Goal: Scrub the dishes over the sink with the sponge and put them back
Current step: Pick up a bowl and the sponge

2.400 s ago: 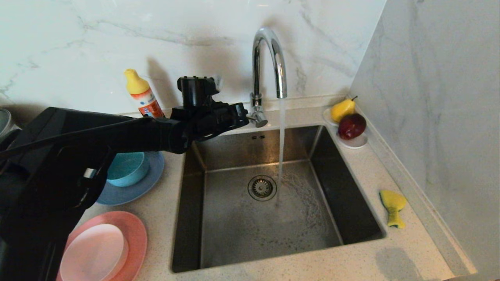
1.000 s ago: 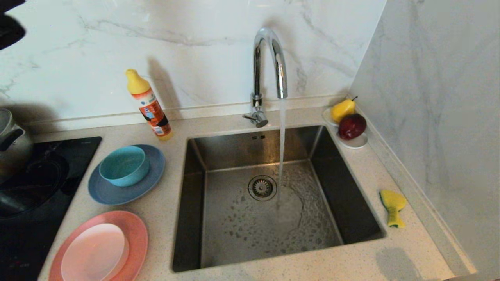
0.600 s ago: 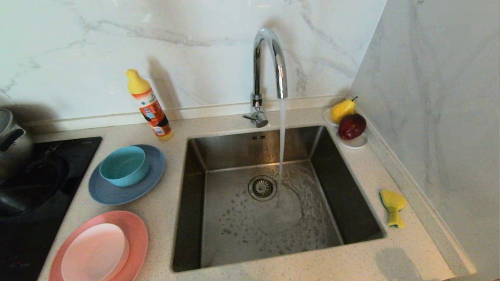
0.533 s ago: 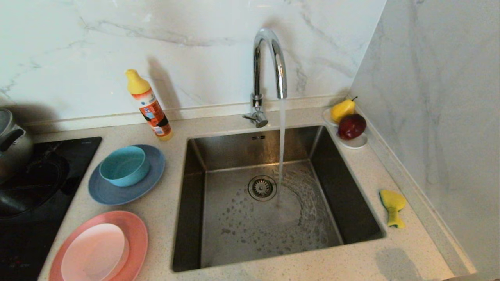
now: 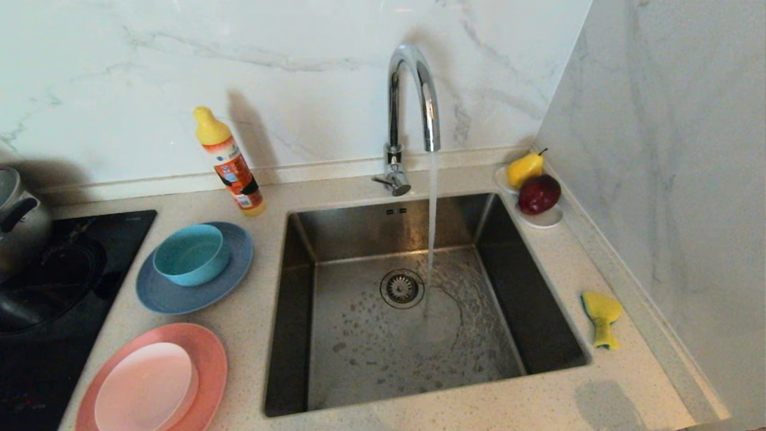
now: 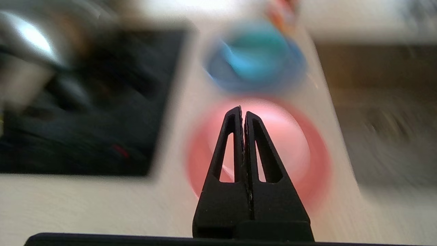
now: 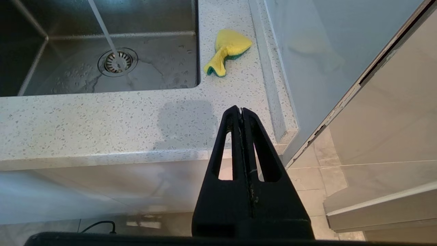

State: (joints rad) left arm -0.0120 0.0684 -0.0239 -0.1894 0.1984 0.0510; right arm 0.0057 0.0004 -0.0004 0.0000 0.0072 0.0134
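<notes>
- Gone from the head view was the left arm that had covered the left side; its left pincer (image 6: 243, 111), pressed together, pointed at the pink plates.
- Right pincer (image 7: 241, 111), pressed together and empty, sat nearer the sponge (image 5: 602, 318), which lay lower right on the desk (image 5: 598, 395), right of the sink (image 5: 287, 311), pointing up-down in the frame.

Home kitchen: steel sink (image 5: 508, 281) set in speckled desk (image 5: 251, 323), running tap (image 5: 413, 102) centre frame, marble splashback (image 5: 179, 78), black hob (image 5: 54, 287) with kettle (image 5: 15, 221) at left edge
</notes>
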